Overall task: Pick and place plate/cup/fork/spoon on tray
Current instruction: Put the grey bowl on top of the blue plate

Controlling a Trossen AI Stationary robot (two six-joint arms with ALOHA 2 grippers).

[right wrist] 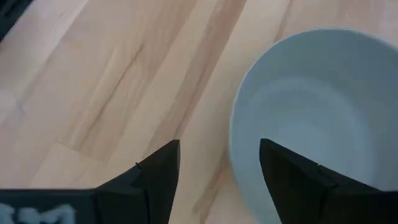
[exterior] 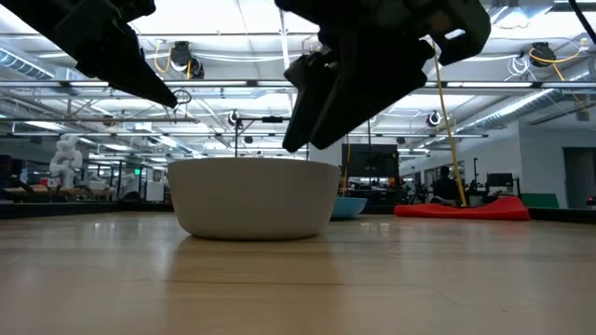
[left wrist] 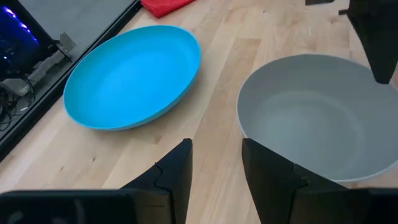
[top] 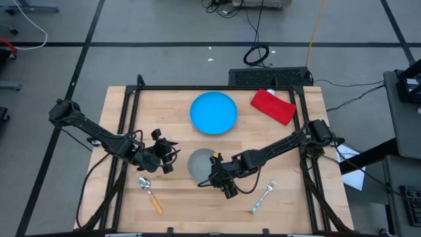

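The pale grey cup (top: 200,163) stands on its base on the wooden table, mid-front; it also shows in the low view (exterior: 253,197). My right gripper (right wrist: 219,165) is open just above the cup's near-right rim (right wrist: 235,134), one finger over the inside and one outside, apart from it in the low view (exterior: 303,140). My left gripper (left wrist: 216,165) is open just left of the cup (left wrist: 314,115), empty. The blue plate (top: 214,112) lies flat farther back. The orange-handled spoon (top: 150,195) and the silver fork (top: 263,196) lie near the front edge.
A red cloth-like rectangle (top: 273,105) lies at the back right. A black frame (top: 131,112) runs along the table's left, far and right sides. Bare wood lies between the plate and the cup. No tray shows.
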